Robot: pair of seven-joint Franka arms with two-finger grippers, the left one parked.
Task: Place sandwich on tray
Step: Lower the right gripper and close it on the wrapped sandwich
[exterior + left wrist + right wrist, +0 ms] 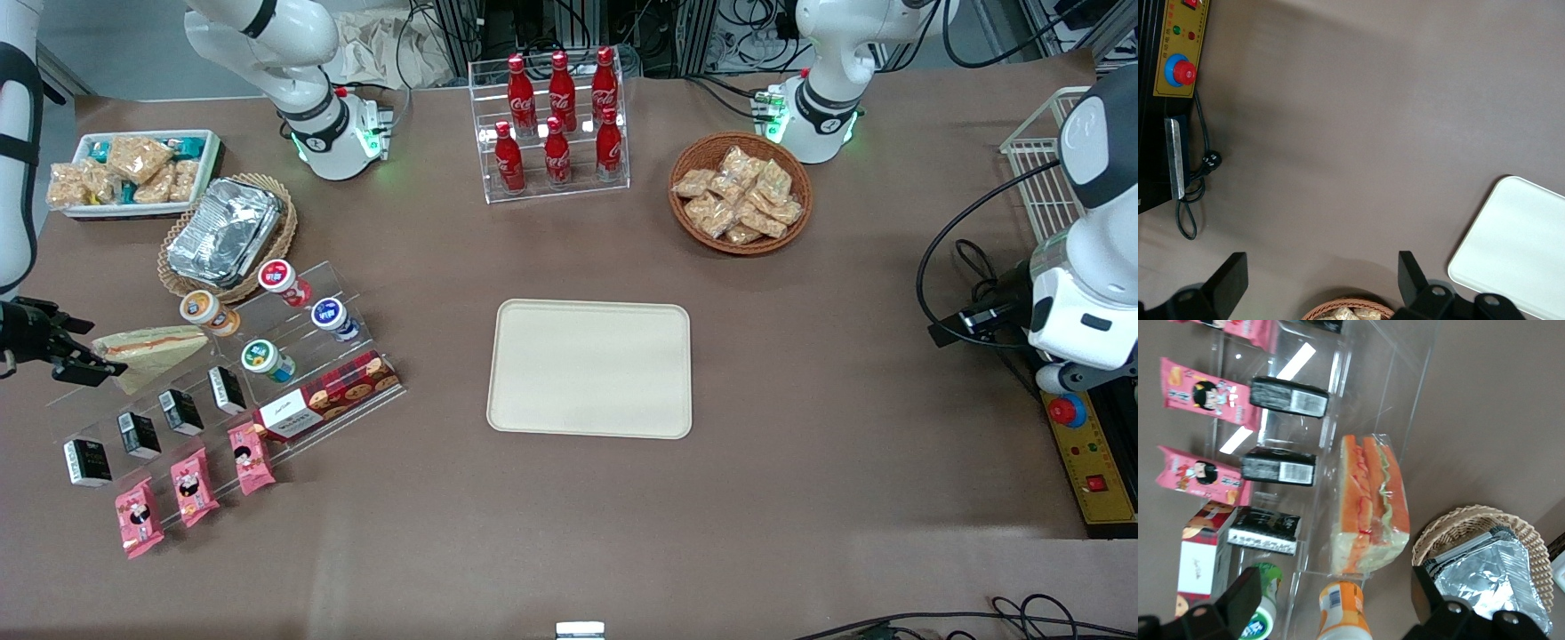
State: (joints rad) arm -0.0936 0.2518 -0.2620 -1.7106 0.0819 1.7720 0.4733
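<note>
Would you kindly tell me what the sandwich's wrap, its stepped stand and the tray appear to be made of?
Sandwich wrap: thin clear film, glossy and creased. Stand: clear rigid plastic, probably acrylic, with bright edge glints. Tray: matte cream plastic or fibre; hard to say. The open claw hovers over the sandwich.

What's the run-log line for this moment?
gripper: open, at sandwich | sandwich: on clear rack, ungrasped | tray: nothing on it
</note>
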